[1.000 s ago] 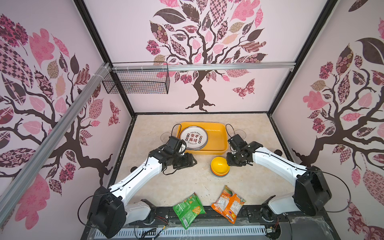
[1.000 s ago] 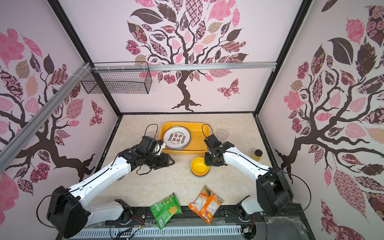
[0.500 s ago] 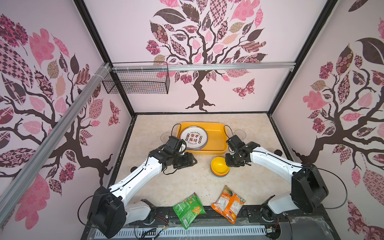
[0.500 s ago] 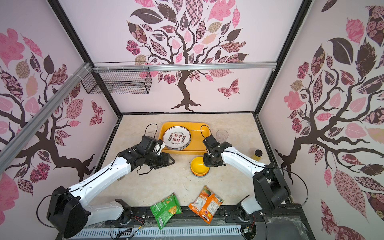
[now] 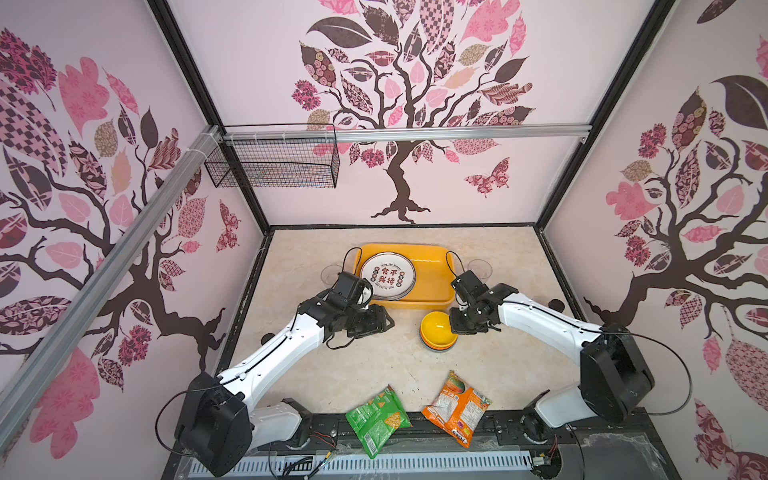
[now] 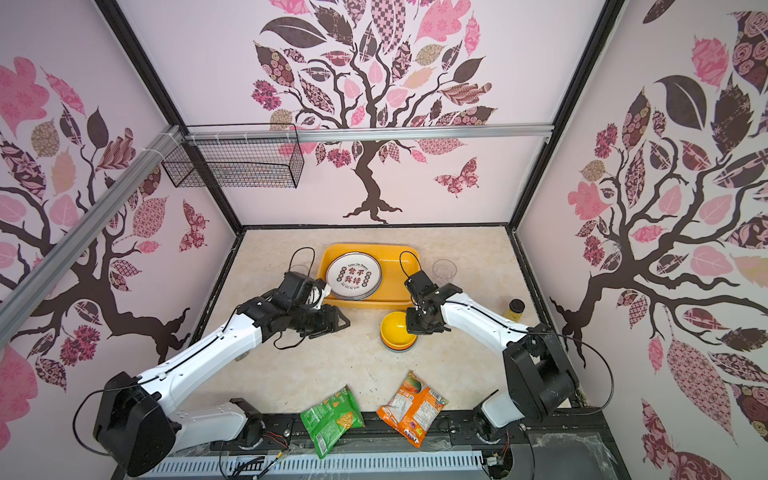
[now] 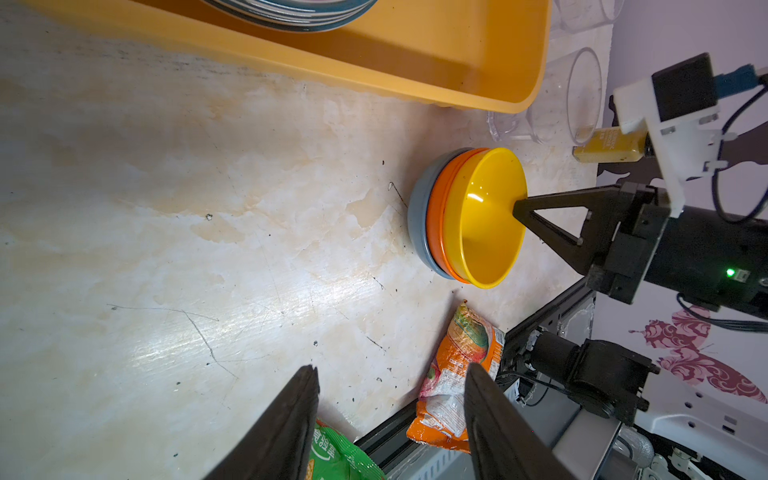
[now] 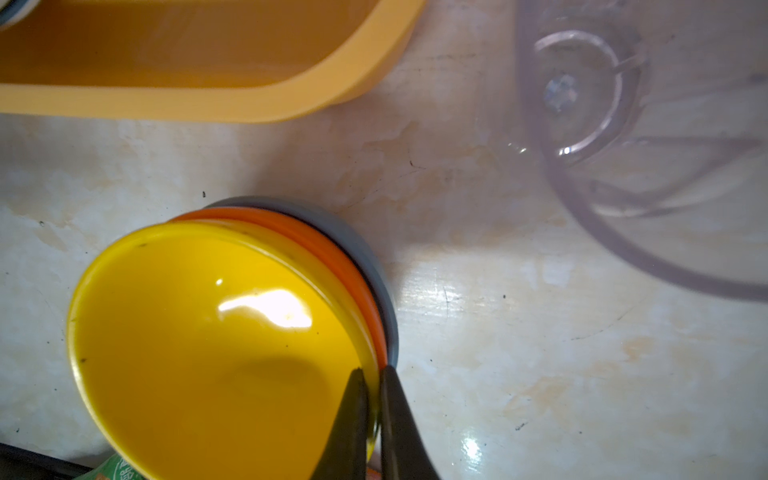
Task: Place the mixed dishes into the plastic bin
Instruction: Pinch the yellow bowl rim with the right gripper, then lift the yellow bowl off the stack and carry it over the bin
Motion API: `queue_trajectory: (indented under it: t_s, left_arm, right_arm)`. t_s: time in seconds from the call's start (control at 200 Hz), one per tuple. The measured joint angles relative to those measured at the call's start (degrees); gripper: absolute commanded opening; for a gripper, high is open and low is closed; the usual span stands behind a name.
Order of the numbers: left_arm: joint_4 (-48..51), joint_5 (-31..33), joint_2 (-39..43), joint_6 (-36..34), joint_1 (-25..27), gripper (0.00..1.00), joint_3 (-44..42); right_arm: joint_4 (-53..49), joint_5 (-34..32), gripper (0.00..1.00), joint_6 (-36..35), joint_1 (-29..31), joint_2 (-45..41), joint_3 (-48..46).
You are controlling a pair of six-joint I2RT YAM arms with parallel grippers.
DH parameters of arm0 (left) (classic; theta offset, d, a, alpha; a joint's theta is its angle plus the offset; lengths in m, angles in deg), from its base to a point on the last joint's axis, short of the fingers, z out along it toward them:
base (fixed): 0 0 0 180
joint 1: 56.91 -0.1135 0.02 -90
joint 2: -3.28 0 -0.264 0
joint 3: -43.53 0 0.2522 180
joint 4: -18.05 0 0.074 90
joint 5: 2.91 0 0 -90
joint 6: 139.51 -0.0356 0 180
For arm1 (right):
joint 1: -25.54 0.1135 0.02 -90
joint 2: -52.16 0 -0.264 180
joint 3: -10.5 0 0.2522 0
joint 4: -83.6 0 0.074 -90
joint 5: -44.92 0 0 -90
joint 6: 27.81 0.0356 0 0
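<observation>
Beside the plastic bin (image 5: 432, 270), the right gripper (image 8: 372, 374) has just clamped the rim of the yellow bowl (image 8: 216, 332), so lifting can begin; the left gripper (image 7: 390, 368) idles, jaws apart.

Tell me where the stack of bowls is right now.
In both top views the stack of bowls sits right of centre, just in front of the yellow bin, with the right hand shut on the rim of the top yellow bowl.
</observation>
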State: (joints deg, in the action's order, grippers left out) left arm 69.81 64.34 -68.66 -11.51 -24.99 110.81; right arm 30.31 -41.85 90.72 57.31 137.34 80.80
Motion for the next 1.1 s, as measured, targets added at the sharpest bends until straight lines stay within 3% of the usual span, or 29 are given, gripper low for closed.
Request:
queue_trajectory:
  t_s: [0.18,0.68,1.1]
  left_arm:
    - [0.0,0.2,0.0,0.2,0.0,0.59,0.0]
    - [0.0,1.0,0.7,0.9,0.0,0.59,0.0]
    - [0.3,3.9,2.3,1.2,-0.1,0.60,0.0]
  right_arm:
    - [-0.2,-0.3,0.00,-0.3,0.0,-0.2,0.1]
    - [-3.0,-1.7,0.00,-1.8,0.0,-1.0,2.7]
    - [-6.4,-2.2,0.00,-3.5,0.0,-1.6,11.5]
